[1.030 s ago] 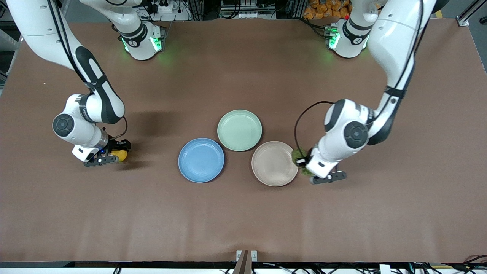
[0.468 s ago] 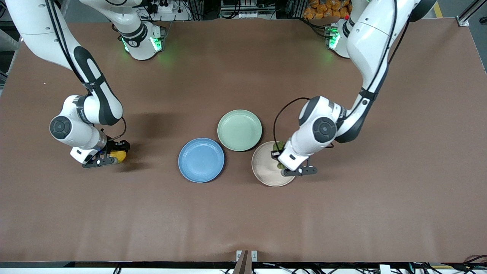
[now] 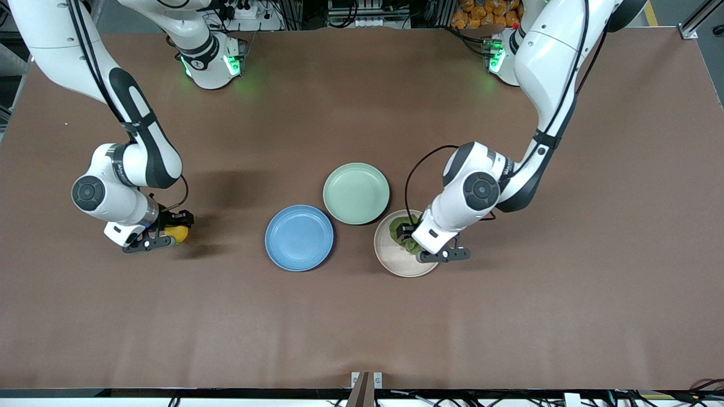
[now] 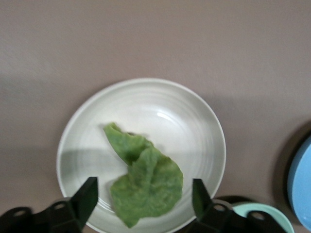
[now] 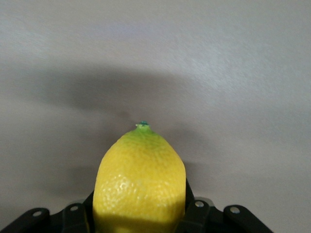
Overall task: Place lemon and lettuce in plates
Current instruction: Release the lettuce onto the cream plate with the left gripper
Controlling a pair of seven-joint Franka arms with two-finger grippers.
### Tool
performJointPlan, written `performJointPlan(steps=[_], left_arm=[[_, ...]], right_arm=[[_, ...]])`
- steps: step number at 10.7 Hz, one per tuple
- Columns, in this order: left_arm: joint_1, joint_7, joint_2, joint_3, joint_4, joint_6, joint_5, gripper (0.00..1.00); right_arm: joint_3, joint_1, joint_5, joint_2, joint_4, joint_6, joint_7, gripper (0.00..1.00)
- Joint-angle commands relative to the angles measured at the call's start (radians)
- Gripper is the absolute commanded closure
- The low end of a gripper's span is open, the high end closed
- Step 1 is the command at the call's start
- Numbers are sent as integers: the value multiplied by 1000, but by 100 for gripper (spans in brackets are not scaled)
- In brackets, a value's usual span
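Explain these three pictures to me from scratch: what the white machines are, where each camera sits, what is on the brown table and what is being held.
The white machines are two robot arms, each ending in a two-finger gripper. The wide picture comes from a high camera facing them across the table. The other two come from cameras on the arms' wrists.

Three plates sit mid-table: a blue plate, a mint-green plate and a beige plate.

The left gripper hangs over the beige plate with its fingers open; the lettuce lies in that plate, not gripped.

The right gripper, toward its own end of the table, is shut on the lemon, which is in no plate yet.
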Motion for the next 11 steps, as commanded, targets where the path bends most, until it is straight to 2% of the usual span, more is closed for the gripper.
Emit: performJointPlan(steps=[1, 4, 5, 7, 8, 10, 11], left_arm=[[48, -12, -45, 46, -16, -4, 0, 0], [62, -9, -76, 158, -16, -55, 20, 0], [74, -2, -91, 175, -16, -65, 32, 0], [126, 4, -125, 173, -25, -91, 57, 0], [130, 22, -143, 173, -37, -163, 58, 0], [136, 34, -175, 173, -72, -298, 72, 0], [137, 39, -225, 173, -139, -320, 84, 0]], right_arm=[[0, 57, 10, -12, 66, -101, 71, 76], [2, 169, 10, -4, 125, -129, 231, 76], [2, 206, 17, 0, 140, -127, 255, 76], [0, 267, 93, 17, 182, -127, 289, 76], [0, 292, 117, 26, 200, -127, 303, 76], [0, 344, 118, 49, 223, -123, 364, 76], [0, 374, 118, 72, 249, -123, 425, 76]])
